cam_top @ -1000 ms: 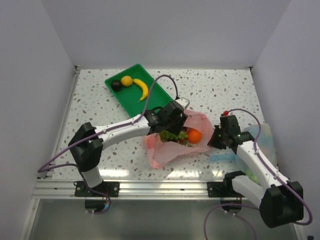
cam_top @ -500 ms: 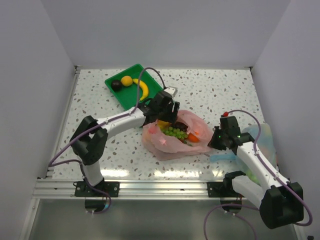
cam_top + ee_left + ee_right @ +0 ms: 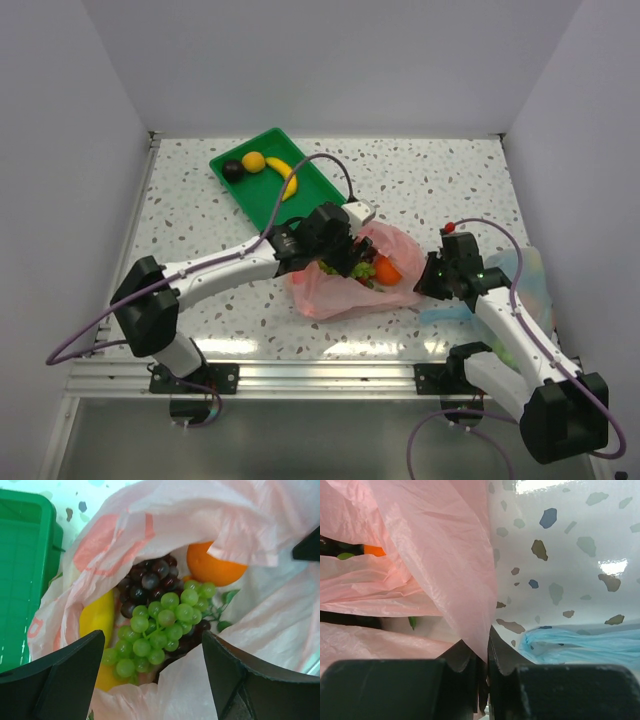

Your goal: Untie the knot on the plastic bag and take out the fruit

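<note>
The pink plastic bag (image 3: 338, 297) lies open at the table's middle; no knot shows. In the left wrist view its mouth (image 3: 150, 515) holds green grapes (image 3: 160, 627), dark purple grapes (image 3: 147, 580), an orange (image 3: 212, 567) and a yellow oval fruit (image 3: 97, 620). My left gripper (image 3: 154, 647) is open and empty, hanging just above the grapes (image 3: 337, 252). My right gripper (image 3: 487, 655) is shut on the bag's thin right edge (image 3: 455, 575) and holds it low by the table (image 3: 432, 280). The orange (image 3: 387, 271) also shows from above.
A green tray (image 3: 268, 205) stands at the back left with a banana (image 3: 284, 178), a yellow round fruit (image 3: 254, 161) and a near-black fruit (image 3: 232, 170). A pale blue bag (image 3: 527, 275) lies by the right arm, close to the right fingers (image 3: 580, 645).
My left gripper drew back toward the tray, then returned over the bag's mouth. The bag's film shifted with it. The right gripper kept its hold in place.
</note>
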Motion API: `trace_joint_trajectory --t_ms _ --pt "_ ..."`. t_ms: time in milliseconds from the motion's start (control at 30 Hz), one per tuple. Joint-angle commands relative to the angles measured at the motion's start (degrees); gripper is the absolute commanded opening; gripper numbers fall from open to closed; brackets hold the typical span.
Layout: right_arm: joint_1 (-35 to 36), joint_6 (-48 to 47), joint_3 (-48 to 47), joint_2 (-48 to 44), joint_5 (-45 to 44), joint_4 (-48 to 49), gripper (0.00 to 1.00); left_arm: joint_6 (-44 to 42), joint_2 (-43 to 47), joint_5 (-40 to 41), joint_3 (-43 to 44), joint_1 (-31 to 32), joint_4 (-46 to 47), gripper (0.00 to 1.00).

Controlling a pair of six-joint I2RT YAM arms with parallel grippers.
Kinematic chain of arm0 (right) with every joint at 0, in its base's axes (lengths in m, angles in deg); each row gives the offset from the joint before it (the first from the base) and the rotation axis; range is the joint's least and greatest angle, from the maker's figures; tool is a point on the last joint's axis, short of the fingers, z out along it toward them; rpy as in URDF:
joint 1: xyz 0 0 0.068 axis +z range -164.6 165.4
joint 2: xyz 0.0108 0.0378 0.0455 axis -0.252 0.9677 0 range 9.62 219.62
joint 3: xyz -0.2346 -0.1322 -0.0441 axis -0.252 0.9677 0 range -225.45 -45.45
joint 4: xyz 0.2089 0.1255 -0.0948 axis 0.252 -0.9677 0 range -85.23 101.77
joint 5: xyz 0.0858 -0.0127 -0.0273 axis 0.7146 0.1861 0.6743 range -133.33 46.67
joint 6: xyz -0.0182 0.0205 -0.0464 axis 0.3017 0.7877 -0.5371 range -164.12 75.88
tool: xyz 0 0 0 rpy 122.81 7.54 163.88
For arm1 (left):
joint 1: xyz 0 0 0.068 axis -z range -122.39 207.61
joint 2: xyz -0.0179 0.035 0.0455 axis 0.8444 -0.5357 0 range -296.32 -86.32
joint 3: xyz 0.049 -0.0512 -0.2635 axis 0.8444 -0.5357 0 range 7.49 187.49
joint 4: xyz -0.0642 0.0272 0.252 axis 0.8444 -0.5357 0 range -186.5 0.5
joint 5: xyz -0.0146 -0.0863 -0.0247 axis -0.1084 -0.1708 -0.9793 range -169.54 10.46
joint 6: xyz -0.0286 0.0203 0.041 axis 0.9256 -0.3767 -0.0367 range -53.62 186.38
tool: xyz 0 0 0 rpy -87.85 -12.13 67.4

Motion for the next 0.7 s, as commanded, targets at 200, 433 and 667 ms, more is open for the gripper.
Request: trace_joint_trajectory --t_ms 200,433,667 --pt "0.1 -2.0 -1.4 0.3 3.4 1.2 0.11 -13.2 -10.1 3.1 7.9 2.3 -4.4 0.85" --pt "0.0 -2.1 -0.8 0.3 3.5 1.4 0.12 -13.6 -17.3 1.7 10.7 3.1 -6.7 0.83" --pt "0.0 -1.5 0.3 1.2 4.7 2.8 0.12 -11.6 -18.6 3.2 7.2 4.4 -4.3 0.76"
